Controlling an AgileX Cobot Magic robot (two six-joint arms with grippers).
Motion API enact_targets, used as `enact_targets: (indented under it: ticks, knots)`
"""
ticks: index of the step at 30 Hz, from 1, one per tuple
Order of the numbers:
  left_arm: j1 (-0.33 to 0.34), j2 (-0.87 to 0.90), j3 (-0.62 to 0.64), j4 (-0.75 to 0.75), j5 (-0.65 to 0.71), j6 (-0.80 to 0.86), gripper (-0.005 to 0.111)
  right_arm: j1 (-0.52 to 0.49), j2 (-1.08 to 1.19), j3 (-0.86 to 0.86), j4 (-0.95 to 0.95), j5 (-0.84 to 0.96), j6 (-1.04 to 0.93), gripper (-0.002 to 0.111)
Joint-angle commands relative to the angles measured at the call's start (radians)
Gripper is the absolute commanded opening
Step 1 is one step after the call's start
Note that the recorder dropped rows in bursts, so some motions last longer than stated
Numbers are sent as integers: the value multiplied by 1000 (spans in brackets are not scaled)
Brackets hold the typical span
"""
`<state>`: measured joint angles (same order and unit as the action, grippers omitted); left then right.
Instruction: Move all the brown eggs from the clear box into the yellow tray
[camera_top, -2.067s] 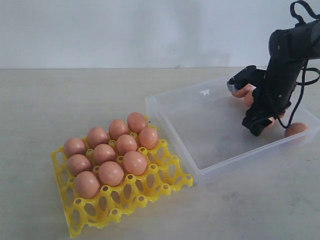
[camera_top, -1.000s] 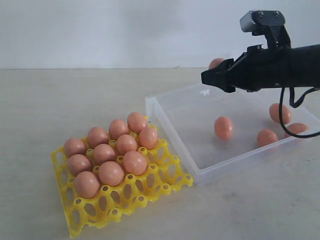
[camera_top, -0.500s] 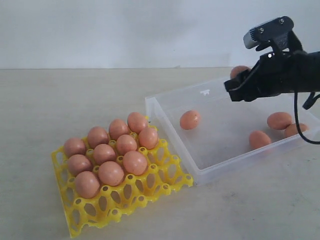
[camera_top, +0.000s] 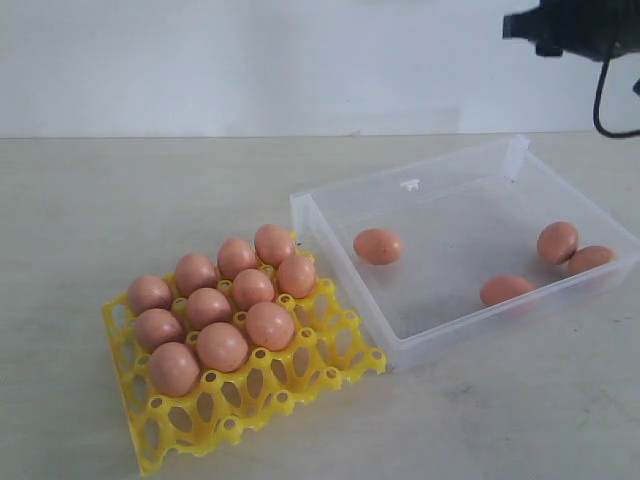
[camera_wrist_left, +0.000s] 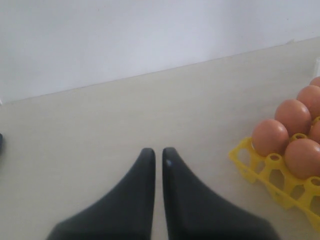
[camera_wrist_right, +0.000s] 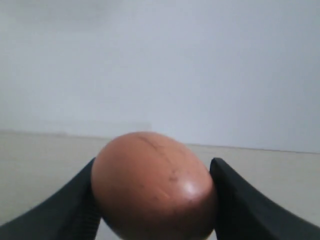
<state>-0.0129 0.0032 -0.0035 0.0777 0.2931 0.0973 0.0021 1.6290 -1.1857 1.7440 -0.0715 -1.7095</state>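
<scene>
We see a pale counter (camera_top: 110, 190) running back to a plain white wall (camera_top: 250, 60). Toward the counter's front left corner sits the yellow tray (camera_top: 240, 410), a square lattice of cups turned at a slant. Eleven brown eggs (camera_top: 222, 346) are seated in it: four along its back edge, four in the next row and three in the third, while the row at its front edge shows bare yellow lattice. Just beside the tray's right corner lies the clear box (camera_top: 440, 335), shallow and see-through, reaching toward the counter's right edge. Four loose eggs (camera_top: 378, 246) rest on its floor: one near its left wall, one against its front wall, and two touching each other by its right corner. The black right arm (camera_top: 575, 22) hangs high over the box's back corner. In its wrist view the right gripper (camera_wrist_right: 152, 192) is clasped around a held egg (camera_wrist_right: 150, 180), one dark finger (camera_wrist_right: 75, 210) pressed against each side, with the wall behind. In the left wrist view the left gripper (camera_wrist_left: 157, 156) has its two black fingers drawn together with only a slit between them and nothing in it, hovering over bare counter near a corner of the tray
</scene>
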Motion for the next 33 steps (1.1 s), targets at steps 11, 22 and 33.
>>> enact_targets:
  ticks: [11,22,33]
  knots:
    - [-8,-3,3,-2,0,-3,4,-3,-14,-148,0,223,631,0]
    - [-8,-3,3,-2,0,-3,4,-17,-14,-237,0,-11,966,0]
    - [-8,-3,3,-2,0,-3,4,-21,-14,-496,-278,147,578,0]
